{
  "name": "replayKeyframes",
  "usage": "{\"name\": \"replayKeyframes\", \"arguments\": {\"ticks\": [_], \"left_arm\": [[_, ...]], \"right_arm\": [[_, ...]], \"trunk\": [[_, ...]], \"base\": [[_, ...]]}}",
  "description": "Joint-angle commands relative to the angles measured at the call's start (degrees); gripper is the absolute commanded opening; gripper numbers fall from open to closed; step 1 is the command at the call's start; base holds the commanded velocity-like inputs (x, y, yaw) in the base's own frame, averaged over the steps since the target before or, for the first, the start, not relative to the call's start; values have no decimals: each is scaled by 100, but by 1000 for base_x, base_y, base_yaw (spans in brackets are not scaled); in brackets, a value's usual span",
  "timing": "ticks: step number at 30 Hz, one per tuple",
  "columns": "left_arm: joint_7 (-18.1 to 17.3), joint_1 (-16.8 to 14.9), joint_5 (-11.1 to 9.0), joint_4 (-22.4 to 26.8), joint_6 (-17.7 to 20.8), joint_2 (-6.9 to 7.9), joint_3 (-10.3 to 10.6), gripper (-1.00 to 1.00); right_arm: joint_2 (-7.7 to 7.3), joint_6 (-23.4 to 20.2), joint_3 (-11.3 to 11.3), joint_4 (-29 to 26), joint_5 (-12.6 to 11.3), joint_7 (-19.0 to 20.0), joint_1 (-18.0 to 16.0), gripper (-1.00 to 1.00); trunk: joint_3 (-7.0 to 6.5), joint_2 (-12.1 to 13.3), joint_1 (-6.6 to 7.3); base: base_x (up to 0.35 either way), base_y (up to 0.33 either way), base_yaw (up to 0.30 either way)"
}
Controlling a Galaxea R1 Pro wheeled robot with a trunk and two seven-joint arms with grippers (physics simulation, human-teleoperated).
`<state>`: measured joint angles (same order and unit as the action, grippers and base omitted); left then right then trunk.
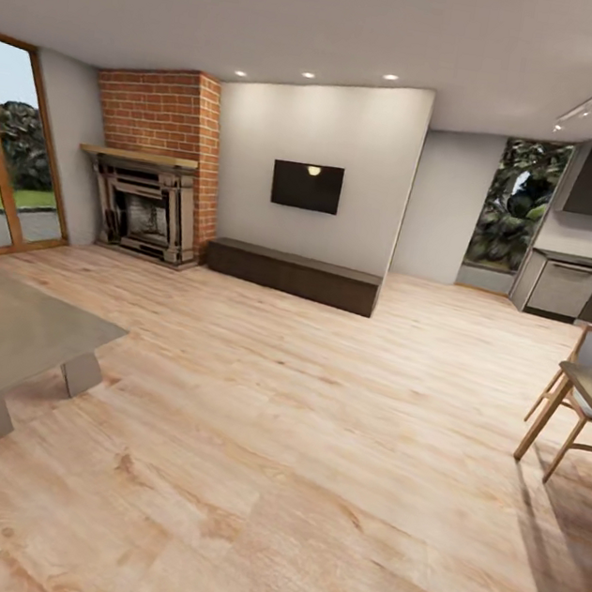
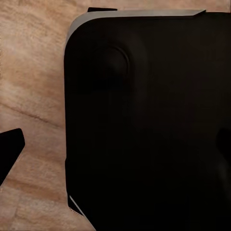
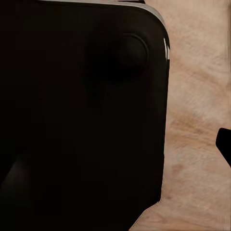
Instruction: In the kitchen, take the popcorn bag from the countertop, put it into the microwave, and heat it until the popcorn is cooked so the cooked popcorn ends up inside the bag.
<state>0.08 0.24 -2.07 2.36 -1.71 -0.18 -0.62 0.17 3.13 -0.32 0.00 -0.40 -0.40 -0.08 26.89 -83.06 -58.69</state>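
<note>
Nearest us lies bare wood floor [image 1: 287, 484], with a grey tabletop [image 1: 6, 329] low on our left and a chair [image 1: 584, 396] on our right; both wrist views look down past a dark body panel [image 2: 144, 125] at that floor, and we cannot tell whether either claw is wide or narrow. Farther off stand the brick fireplace [image 1: 153, 170] and the wall TV [image 1: 307, 186]. Farthest, at the right, we see the kitchen [image 1: 591, 255] with its countertop [image 1: 586, 261], so we judge the bag lies that way, ahead-right, nearer our right arm.
</note>
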Motion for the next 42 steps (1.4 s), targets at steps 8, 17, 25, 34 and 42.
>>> {"name": "replayKeyframes", "arguments": {"ticks": [8,17,25,34,42], "left_arm": [[7,2,-34,1,-5,0,0,100],[10,2,-45,1,-3,-16,-10,100],[10,2,-56,1,61,-9,0,100],[10,2,-57,1,66,-10,0,100],[17,2,-57,1,66,-9,0,100]], "right_arm": [[0,19,21,0,29,-12,-1,100],[-3,12,92,0,89,-13,-1,100],[-4,12,87,0,90,-5,-1,100],[1,12,85,0,84,-20,-1,100],[1,12,85,0,57,-31,-1,100]], "trunk": [[4,-2,-3],[4,-2,-3],[4,-2,-3],[4,-2,-3],[4,-2,-3]], "base": [[321,0,-143],[324,0,-1],[326,0,0],[326,0,0],[326,0,0]]}}
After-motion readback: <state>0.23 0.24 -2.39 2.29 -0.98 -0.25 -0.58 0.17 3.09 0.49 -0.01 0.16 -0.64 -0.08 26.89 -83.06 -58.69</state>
